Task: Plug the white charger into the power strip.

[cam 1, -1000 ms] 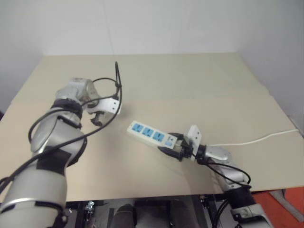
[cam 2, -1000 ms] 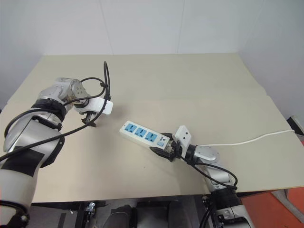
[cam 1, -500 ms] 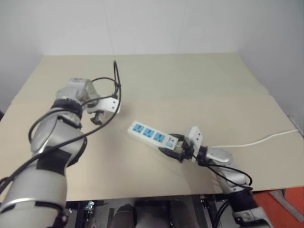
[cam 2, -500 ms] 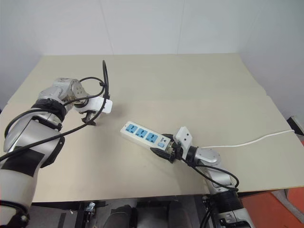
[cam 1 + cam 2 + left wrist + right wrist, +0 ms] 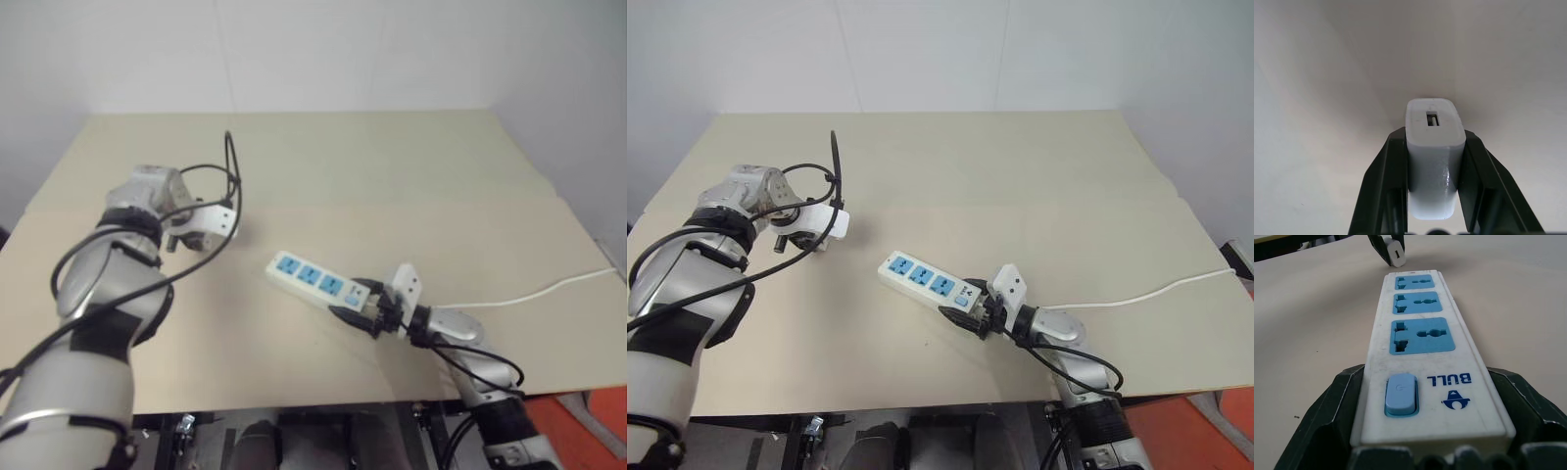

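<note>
Left pincer: closing on the white charger, one black finger against each flat side; the body stands clear of the fingertips with its slotted end face toward the camera

White charger, position: standing on the surface, well apart from the power strip, off the strip's far end and to the robot's left of it; in the right wrist view the charger shows just past that far end, between the left pincer's fingers

Charger prongs: cannot tell their direction from these views; the visible end carries a single small rectangular port

Right pincer: closed around the switch end of the power strip, a black finger on each long edge, bracing the bar on the surface

Power strip, position: lying flat on the surface, diagonal, switch end toward the right pincer, its thin white cord trailing away to the robot's right edge of the surface

Sockets: three blue faces, all vacant

Task done so far, judged: charger just being gripped, not yet lifted; strip steadied by the other arm

Task outstanding, judged: carry the charger over to the strip, line the prongs up with one blue socket, press home; none of this has begun

Markings on strip: "BULL" in blue capitals beside the blue switch, with a small blue emblem below the word; a faint power symbol on the switch itself

Markings on charger: none legible
</note>
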### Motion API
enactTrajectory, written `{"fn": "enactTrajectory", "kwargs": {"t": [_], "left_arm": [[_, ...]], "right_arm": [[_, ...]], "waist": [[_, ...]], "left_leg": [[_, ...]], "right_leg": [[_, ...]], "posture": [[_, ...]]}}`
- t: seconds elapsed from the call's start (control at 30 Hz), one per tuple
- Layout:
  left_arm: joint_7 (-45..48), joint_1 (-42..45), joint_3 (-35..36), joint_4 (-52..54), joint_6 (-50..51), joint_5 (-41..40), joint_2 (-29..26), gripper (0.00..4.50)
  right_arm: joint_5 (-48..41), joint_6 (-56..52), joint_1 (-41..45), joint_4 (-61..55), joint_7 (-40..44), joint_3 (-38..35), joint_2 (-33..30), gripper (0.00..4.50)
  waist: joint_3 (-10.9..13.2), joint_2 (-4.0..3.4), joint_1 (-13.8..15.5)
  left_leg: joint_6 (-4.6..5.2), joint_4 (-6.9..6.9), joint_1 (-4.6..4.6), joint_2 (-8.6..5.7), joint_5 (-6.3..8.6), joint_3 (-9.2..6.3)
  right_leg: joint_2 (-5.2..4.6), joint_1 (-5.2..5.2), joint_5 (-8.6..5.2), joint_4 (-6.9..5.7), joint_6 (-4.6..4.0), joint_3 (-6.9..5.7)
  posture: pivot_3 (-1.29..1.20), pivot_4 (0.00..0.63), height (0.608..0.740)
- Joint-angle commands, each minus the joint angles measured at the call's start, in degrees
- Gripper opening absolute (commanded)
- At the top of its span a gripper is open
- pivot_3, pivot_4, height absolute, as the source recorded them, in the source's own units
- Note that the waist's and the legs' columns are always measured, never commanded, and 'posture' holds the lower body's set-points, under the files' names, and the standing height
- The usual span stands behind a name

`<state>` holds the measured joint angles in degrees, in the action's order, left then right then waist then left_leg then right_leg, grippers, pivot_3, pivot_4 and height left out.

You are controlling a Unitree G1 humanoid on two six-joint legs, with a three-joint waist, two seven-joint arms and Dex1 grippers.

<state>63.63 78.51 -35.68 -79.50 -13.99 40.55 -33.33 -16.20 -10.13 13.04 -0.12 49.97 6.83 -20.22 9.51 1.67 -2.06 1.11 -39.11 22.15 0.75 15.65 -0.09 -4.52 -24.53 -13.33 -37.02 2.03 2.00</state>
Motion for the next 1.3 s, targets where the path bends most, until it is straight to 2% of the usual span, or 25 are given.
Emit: {"fn": "enactTrajectory", "kwargs": {"t": [0.03, 0.23, 0.4, 0.5, 0.6, 0.67, 0.77, 0.93, 1.03, 1.17, 1.3], "left_arm": [[-0.2, 0.9, 1.1, 0.3, -0.5, -0.2, -1.3, 0.99], [7.5, 5.1, 7.2, 1.3, -4.0, -5.9, -2.5, 0.99], [23.9, 7.5, 22.8, 4.4, -4.6, -23.5, -1.0, 0.99], [28.7, 5.3, 30.2, 8.7, -0.9, -34.9, 1.4, 0.99], [28.9, -3.2, 32.6, 22.4, 3.3, -51.7, 3.5, 0.99], [28.9, -9.3, 33.4, 32.8, 8.6, -58.0, 4.4, 0.99], [25.1, -21.0, 37.1, 48.5, 13.6, -64.7, 9.3, 0.99], [13.2, -37.2, 34.8, 68.9, 21.4, -67.4, 16.0, 0.99], [9.9, -41.7, 33.6, 75.8, 25.6, -69.0, 17.2, 0.99], [7.8, -44.8, 32.9, 80.8, 30.1, -71.1, 16.7, 0.99], [8.6, -45.8, 32.5, 84.0, 37.7, -73.7, 12.2, 0.99]], "right_arm": [[-0.9, -0.4, -0.5, -2.0, -0.1, -0.9, -0.8, 3.44], [-1.1, -0.6, -0.2, -1.7, 0.7, -0.4, -1.6, 3.44], [-0.4, 0.4, 1.3, 0.1, 2.8, 1.2, -2.3, 3.44], [-0.2, 0.8, 2.8, 1.2, 4.5, 2.2, -2.4, 3.44], [0.0, 1.3, 5.2, 3.0, 7.9, 4.1, -2.5, 3.44], [-0.1, 1.5, 6.7, 4.4, 9.7, 5.2, -2.1, 3.44], [-1.0, 1.1, 9.6, 8.1, 13.7, 6.6, -0.9, 3.44], [-0.8, 1.4, 12.4, 11.9, 20.9, 9.2, -0.6, 3.44], [-0.3, 2.5, 12.7, 12.8, 23.2, 9.8, -0.9, 3.44], [0.7, 3.3, 13.1, 14.1, 25.6, 10.8, -1.5, 3.44], [0.4, 3.1, 12.6, 13.9, 27.8, 10.9, -2.7, 3.44]], "waist": [[0.0, 0.00, 0.0], [0.0, 0.03, 0.0], [0.0, 0.06, 0.1], [0.0, 0.06, -0.1], [0.0, 0.01, -0.8], [0.0, 0.00, -1.4], [0.0, -0.01, -1.9], [0.0, -0.02, -1.8], [0.0, -0.02, -1.7], [0.0, -0.02, -1.7], [0.0, -0.03, -1.8]], "left_leg": [[0.00, 0.00, 0.00, 0.00, 0.00, 0.00], [0.00, -0.01, 0.03, 0.00, 0.00, -0.01], [0.00, -0.11, 0.10, 0.01, 0.00, -0.04], [0.00, -0.13, 0.05, 0.01, 0.00, -0.03], [0.01, -0.17, -0.05, 0.04, 0.01, -0.02], [0.04, -0.17, -0.15, 0.08, 0.03, -0.09], [0.04, -0.18, -0.17, 0.08, 0.02, -0.26], [0.04, -0.27, -0.20, 0.08, 0.03, -0.45], [0.04, -0.29, -0.22, 0.06, 0.03, -0.46], [0.03, -0.50, -0.34, 0.06, 0.03, -0.47], [0.02, -0.50, -0.73, 0.06, 0.04, -0.45]], "right_leg": [[0.00, 0.00, 0.00, 0.00, 0.00, 0.00], [0.00, 0.00, 0.00, 0.01, 0.00, -0.02], [0.00, 0.00, 0.00, 0.02, 0.00, -0.06], [-0.01, 0.05, 0.00, 0.00, 0.00, -0.05], [0.00, 0.08, 0.00, -0.09, 0.00, 0.04], [0.05, 0.10, 0.01, -0.17, 0.00, 0.21], [0.09, 0.07, 0.01, -0.22, -0.01, 0.30], [0.08, 0.06, 0.07, -0.25, 0.03, 0.41], [0.09, 0.07, 0.07, -0.27, 0.02, 0.41], [0.09, 0.19, 0.08, -0.17, 0.01, 0.42], [0.13, 0.50, 0.10, -0.19, -0.03, 0.48]], "posture": [[0.00, 0.150, 0.740], [0.00, 0.150, 0.740], [0.00, 0.150, 0.740], [0.00, 0.150, 0.740], [0.00, 0.150, 0.740], [0.00, 0.150, 0.740], [0.00, 0.150, 0.740], [0.00, 0.150, 0.740], [0.00, 0.150, 0.740], [0.00, 0.150, 0.740], [0.00, 0.150, 0.740]]}}
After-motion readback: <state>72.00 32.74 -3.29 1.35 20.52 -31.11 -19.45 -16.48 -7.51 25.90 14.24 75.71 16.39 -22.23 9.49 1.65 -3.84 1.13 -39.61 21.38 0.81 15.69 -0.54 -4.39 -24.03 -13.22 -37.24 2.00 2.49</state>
